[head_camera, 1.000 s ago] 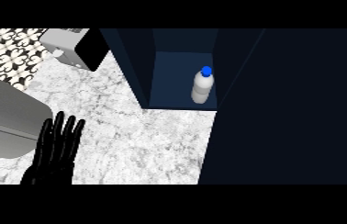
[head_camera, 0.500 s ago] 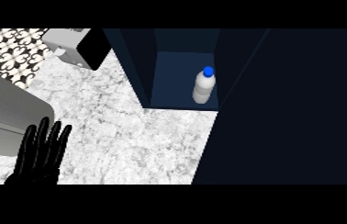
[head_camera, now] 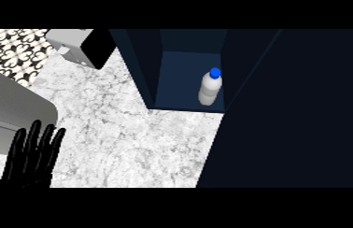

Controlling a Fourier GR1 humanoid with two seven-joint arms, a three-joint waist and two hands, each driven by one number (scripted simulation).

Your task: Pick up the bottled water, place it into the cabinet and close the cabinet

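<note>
One bottle (head_camera: 211,88) with a blue cap stands upright inside the open cabinet (head_camera: 186,77), at the right of its floor, close against the dark door (head_camera: 289,110). It has not moved since half a second ago. The left hand (head_camera: 31,154) has slid lower and further left along the marble bench (head_camera: 131,138), now at the lower left corner, its fingers (head_camera: 41,138) straight and slightly apart, holding nothing, well apart from the bottle. A grey appliance (head_camera: 79,47) sits at the upper left.

Bright counter (head_camera: 138,129), dark cabinet (head_camera: 276,105) shadow.
</note>
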